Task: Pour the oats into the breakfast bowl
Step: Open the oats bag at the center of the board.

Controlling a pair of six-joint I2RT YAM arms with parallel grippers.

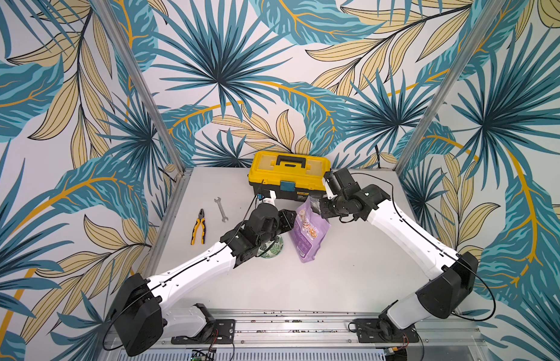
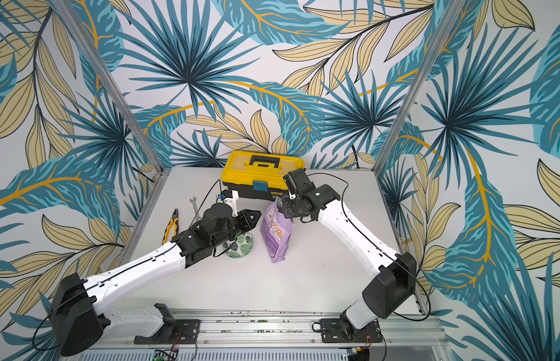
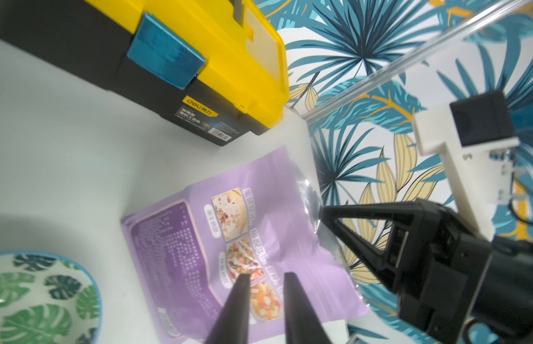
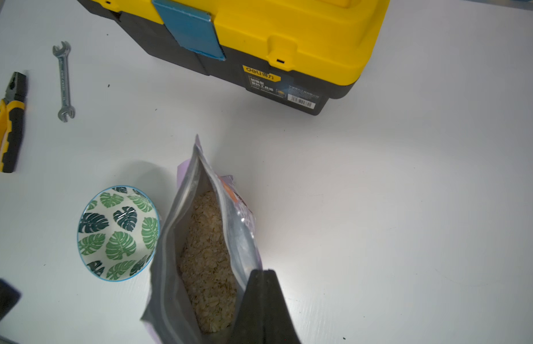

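- The oats [image 4: 205, 256] are lying inside the lilac pouch [image 1: 307, 231], which is standing upright on the table [image 1: 335, 281] with its mouth gaping open. None are showing in the breakfast bowl [image 4: 116, 232], so the pour is, by my reading, not yet begun.
- The right gripper [image 3: 324, 213] is pinching the middle of one side of the pouch's top rim, jaws together on the film, so the oats are sitting below that grip.
- The left gripper [image 3: 266, 277] is hanging over the bowl, fingers a little apart, pointing at the pouch's printed face and gripping nothing. Whether the tips are touching the film, I cannot tell.
- The bowl is sitting just beside the pouch, on the left arm's side, partly hidden beneath the left wrist in both top views.
- Doing this step well is probably calling for a lift, then a slow tilt toward the bowl with a free corner of the mouth leading as a spout, since the bowl is narrower than the pouch.
- A mid-rim grip is likely letting the soft bag fold; the left gripper taking hold low down would be steadying it.
- The yellow toolbox [image 1: 289, 175] is sitting behind, clear of the pour.
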